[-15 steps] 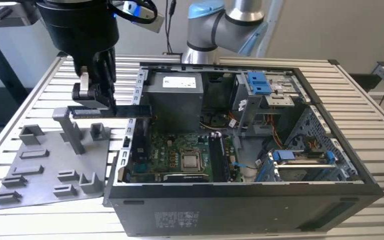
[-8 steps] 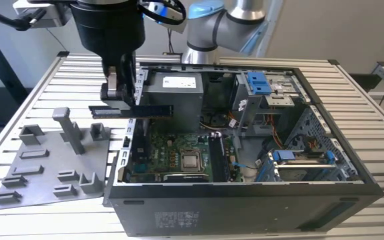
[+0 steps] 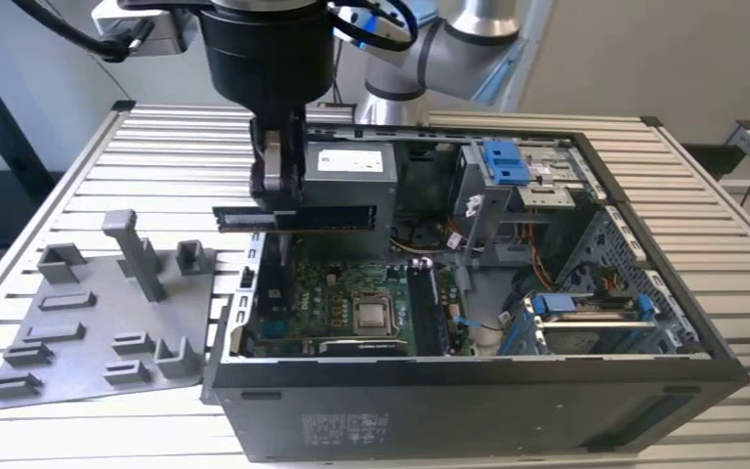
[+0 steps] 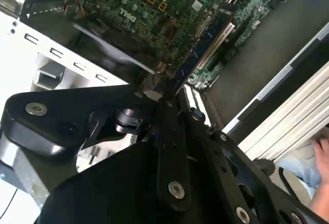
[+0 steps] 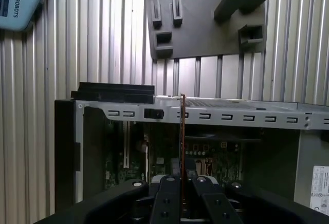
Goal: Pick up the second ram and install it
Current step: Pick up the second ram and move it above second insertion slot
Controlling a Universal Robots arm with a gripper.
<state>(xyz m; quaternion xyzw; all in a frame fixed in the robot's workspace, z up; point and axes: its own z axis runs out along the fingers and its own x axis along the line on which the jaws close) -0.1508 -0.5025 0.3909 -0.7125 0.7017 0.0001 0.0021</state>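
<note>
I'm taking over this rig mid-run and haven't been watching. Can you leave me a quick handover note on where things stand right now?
Hand: shut on the long flat dark circuit-board RAM stick, held level.
Where: the stick is in the air over the open black computer case, above its green motherboard. The gray plastic tray with upright posts lies beside the case, at the exterior view's left.
Done: stick picked up.
Left: stick not yet seated in the board.
</note>
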